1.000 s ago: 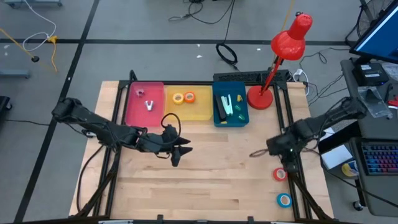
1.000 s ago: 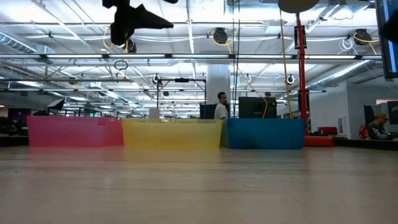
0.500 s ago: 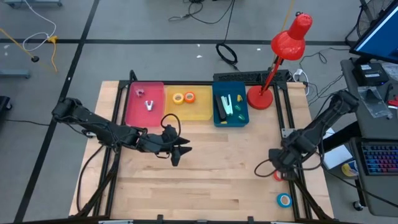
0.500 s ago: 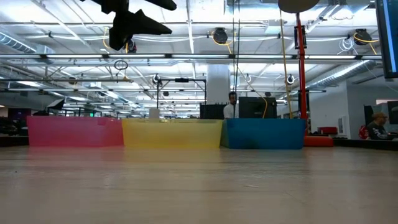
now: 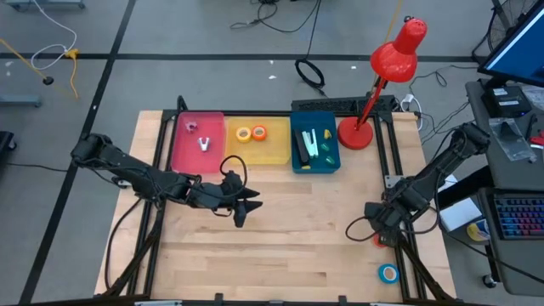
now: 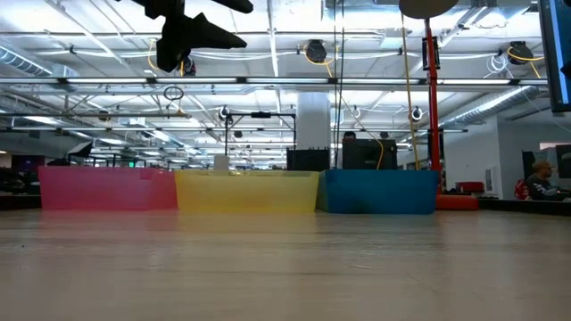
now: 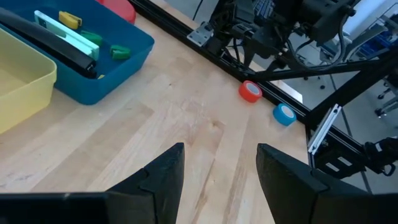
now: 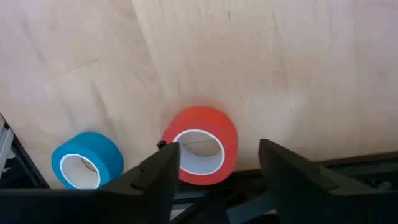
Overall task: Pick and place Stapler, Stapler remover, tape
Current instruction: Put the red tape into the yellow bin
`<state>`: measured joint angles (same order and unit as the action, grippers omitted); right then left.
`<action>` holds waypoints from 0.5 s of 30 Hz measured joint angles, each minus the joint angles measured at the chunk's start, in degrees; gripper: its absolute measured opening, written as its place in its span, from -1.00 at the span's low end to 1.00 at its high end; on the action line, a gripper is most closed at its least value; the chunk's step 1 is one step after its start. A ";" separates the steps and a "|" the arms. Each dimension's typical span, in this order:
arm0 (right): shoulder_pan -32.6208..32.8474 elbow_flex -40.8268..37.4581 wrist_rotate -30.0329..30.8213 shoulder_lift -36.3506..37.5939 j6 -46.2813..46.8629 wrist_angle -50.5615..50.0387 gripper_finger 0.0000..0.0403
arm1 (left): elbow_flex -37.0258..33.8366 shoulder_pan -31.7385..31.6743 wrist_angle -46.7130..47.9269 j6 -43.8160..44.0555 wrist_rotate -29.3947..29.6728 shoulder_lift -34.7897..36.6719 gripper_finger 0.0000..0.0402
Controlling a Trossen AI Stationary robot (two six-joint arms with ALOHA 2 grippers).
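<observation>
High view, from left to right: your left gripper [image 5: 246, 206] waits with fingers apart and empty over the table middle, at 6 o'clock from the yellow bin [image 5: 256, 142]. Your right gripper [image 8: 217, 171] hangs with fingers spread, holding nothing, just over the red tape [image 8: 200, 145]. You see the blue tape [image 8: 86, 160] near it, at 5 o'clock by the table's right edge.

- No text, label, brand, number or sign can be read in any view.
- The tape rolls, the three bins and the red lamp show no legible marking.
</observation>
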<state>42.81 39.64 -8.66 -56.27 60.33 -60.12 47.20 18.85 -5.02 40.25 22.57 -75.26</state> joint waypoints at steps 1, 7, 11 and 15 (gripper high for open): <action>0.00 0.00 0.12 0.00 -0.04 -0.02 0.09 | 0.00 0.00 0.00 0.00 0.00 0.00 -0.01; 0.05 -1.15 1.12 0.00 -3.89 0.01 0.37 | 0.00 0.00 0.00 -0.49 -0.01 0.00 -0.01; 0.04 -3.97 -0.32 -0.02 -4.26 0.41 0.45 | 0.00 0.00 0.02 -0.79 -0.04 0.00 -0.01; 0.07 -6.97 -2.02 -0.11 -4.12 3.11 0.46 | 0.00 0.00 0.10 -0.94 -0.04 0.00 -0.01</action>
<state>42.87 32.67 -10.68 -56.38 56.21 -57.00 47.20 18.85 -4.92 39.31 22.52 -75.26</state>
